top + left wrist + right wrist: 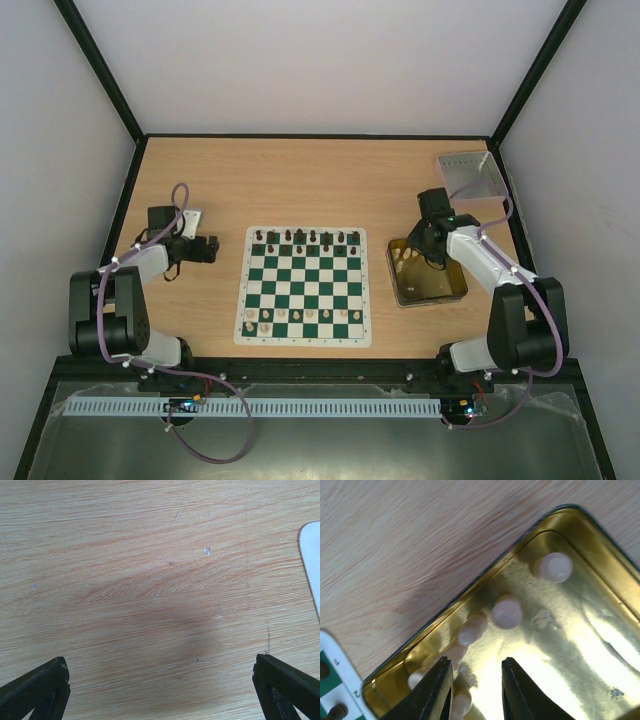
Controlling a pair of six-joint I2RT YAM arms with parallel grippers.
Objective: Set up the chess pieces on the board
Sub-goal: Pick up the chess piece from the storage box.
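Seen from above, the board (304, 283) lies flat in the middle of the tabletop (300, 180). Dark pieces (313, 237) stand along its far edge and cream pieces (297, 317) along the near one. The right arm (480, 255) dips into the gold tin (440, 285) just beside the board, while the left arm (150, 262) waits well apart on the other side. A grey tray (470, 173) sits in the far right corner, and white walls on black framing close in the light wood surface. The left wrist view shows the left jaws spread wide and holding nothing, over bare, faintly scuffed wood grain, with a white board corner (312, 565) at the right edge. The right wrist view shows the right jaws parted by only a narrow gap and gripping nothing, low over the tin's glaring floor (600, 645). Several cream pieces (507, 611) lie toppled there, most bunched along the tin's wall. The board's corner (327, 677) and two dark pieces (337, 712) show at lower left. The step in hand looks to be fetching another cream piece. It would go best by choosing one that lies apart from the wall and from its neighbours. The jaws would open a little wider, come down square over the piece and close across its body. It should then be lifted clear of the rim before crossing to the board and set upright on its square without brushing those already standing. The slick metal may let a piece roll away.
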